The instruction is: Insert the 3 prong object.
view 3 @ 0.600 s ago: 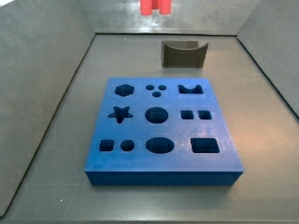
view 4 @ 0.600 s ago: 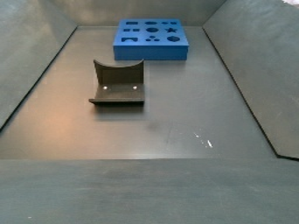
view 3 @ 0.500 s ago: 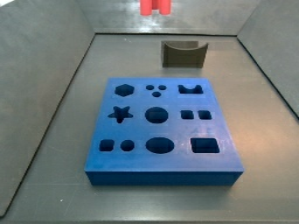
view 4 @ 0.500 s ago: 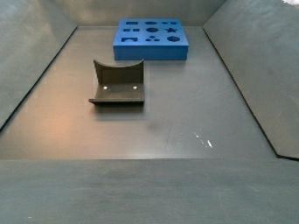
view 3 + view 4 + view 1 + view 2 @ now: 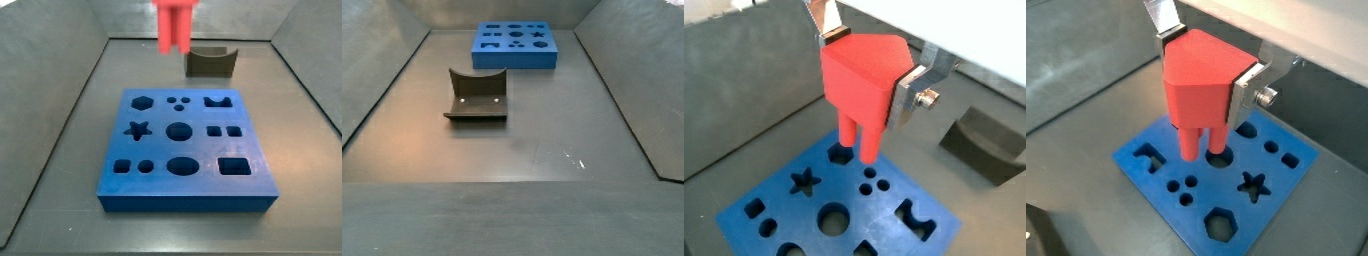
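Observation:
My gripper (image 5: 869, 62) is shut on the 3 prong object (image 5: 858, 85), a red-pink boxy piece held upright with its prongs pointing down. It shows the same way in both wrist views (image 5: 1200, 95). The silver fingers (image 5: 1251, 85) clamp its two sides. The piece hangs above the blue board (image 5: 871, 210), prong tips over the board's near holes, apart from it. In a side view the piece (image 5: 175, 25) is blurred, high above the floor behind the board (image 5: 154, 148); the gripper itself is cut off there.
The blue board (image 5: 516, 55) has several shaped holes, among them three small round ones (image 5: 175, 100). A dark grey curved block (image 5: 210, 62) stands behind the board, also shown in the open floor (image 5: 477, 95). Grey walls enclose the floor.
The red-pink piece has come down in the side view, from just its tip at the upper edge to the length of its prongs showing.

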